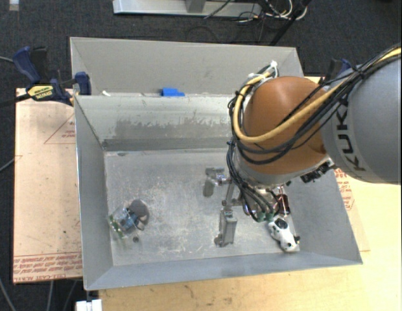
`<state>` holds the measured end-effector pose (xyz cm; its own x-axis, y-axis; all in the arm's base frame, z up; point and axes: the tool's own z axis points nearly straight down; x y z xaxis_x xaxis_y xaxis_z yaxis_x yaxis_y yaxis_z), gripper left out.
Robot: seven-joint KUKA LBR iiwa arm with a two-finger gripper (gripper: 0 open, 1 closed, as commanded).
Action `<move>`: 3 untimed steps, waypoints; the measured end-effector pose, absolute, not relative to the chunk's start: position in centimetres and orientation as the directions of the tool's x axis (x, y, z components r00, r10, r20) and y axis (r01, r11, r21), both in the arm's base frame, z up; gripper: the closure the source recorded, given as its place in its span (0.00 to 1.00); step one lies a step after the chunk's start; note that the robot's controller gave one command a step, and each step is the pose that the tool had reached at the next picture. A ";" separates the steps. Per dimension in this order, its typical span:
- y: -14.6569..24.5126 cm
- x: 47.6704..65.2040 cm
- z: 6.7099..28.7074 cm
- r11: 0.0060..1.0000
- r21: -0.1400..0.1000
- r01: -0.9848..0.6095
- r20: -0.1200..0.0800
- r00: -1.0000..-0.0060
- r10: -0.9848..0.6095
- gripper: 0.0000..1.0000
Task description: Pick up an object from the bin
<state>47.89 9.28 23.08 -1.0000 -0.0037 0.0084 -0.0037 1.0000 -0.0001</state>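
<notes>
From the camera view I count three loose things on the floor of the bin [163, 173]. There is one grey rounded piece [138, 210] and one small green-and-blue piece [123, 224], which touch each other at the front left. The third is one white oblong thing [283, 233] at the front right, just below the arm's orange cover [279, 125]. One blue thing [172, 92] sits at the back wall's top edge. My pincer [220, 205] hangs over bare floor in the middle, its two fingers spread wide with nothing between them. The white thing lies near the front finger and apart from it. I cannot tell whether the fingertips touch the floor.
</notes>
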 end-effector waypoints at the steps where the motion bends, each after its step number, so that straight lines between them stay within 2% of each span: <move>1: 9.2 48.1 23.5 1.000 0.001 0.000 0.000 -1.000 0.000 0.00; 2: 12.6 48.6 17.7 0.989 0.001 -0.146 -0.003 -0.989 -0.146 0.00; 3: 17.4 48.0 16.1 0.998 0.001 -0.064 -0.001 -0.998 -0.064 0.00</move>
